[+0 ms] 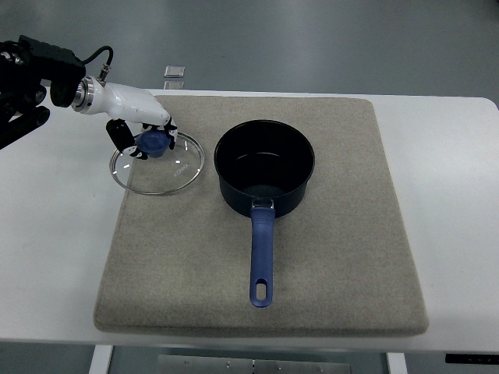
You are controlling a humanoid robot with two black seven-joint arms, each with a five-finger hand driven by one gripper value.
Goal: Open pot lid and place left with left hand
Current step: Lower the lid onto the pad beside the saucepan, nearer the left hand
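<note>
Over the mat's (312, 296) left edge hangs the glass lid (168, 175), beside the open pot (265, 167). The left hand (144, 128) sits over it, fingers (121, 136) curled around its blue knob (153, 143).

Clear glass lid (170, 170) with glossy blue knob (153, 142), dark glossy pot (265, 167), rough grey cloth mat (327, 257).
</note>
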